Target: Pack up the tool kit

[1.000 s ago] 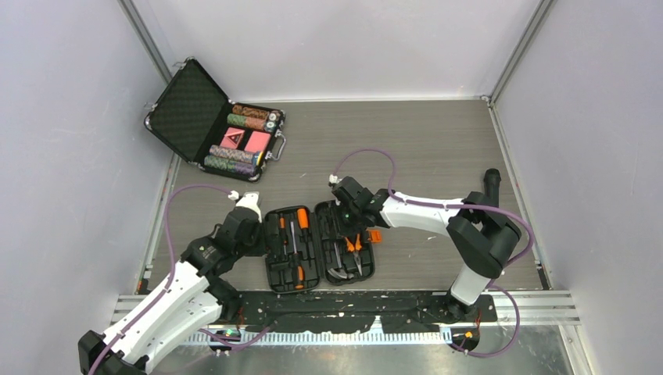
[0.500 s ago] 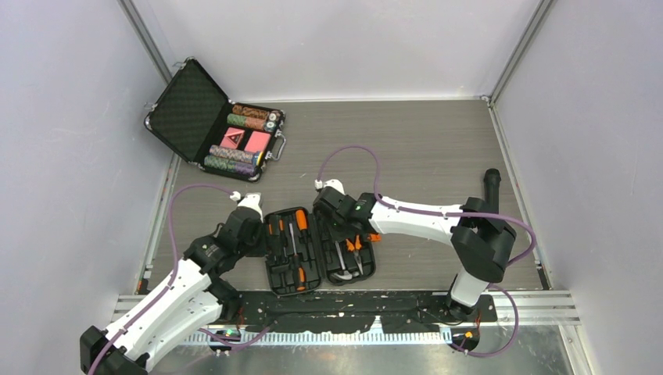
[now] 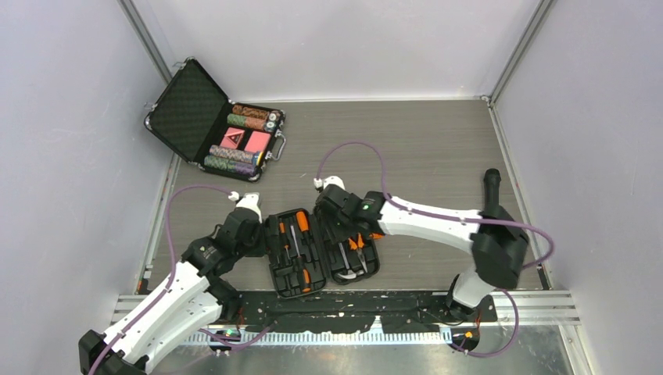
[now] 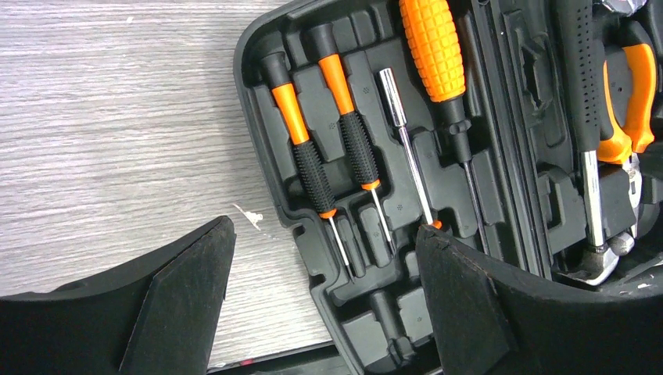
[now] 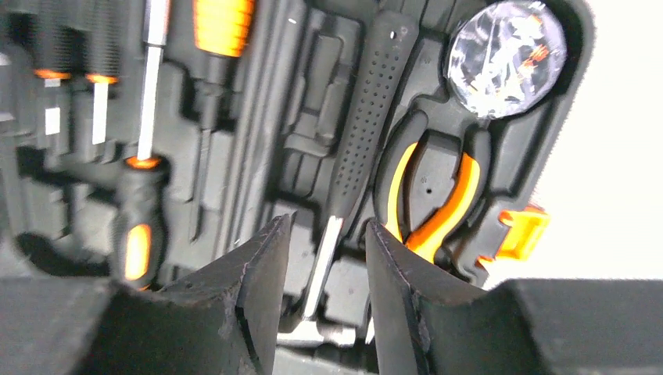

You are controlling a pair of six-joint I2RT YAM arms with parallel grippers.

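The tool kit point(image 3: 271, 262) lies open flat near the table's front edge. Its left half holds orange-and-black screwdrivers point(image 4: 309, 156). The right half holds a hammer point(image 5: 367, 101), pliers point(image 5: 438, 203) and a round clear box of small hardware, with the orange latch point(image 5: 522, 233) on its outer rim. My left gripper point(image 3: 258, 238) stands wide open astride the case's left rim point(image 4: 320, 301), holding nothing. Over the right half, my right gripper point(image 3: 342, 225) has its jaws parted on either side of the hammer's metal shaft point(image 5: 327, 289), with a gap on both sides.
A metal-edged black briefcase point(image 3: 188, 109) with poker chips and red cards stands open at the far left corner. A metal rail point(image 3: 352, 320) runs along the near edge. Grey walls close in the table on three sides.
My right arm has risen over the case's right half, and its jaws have parted. The case has turned slightly. The left arm has not moved.
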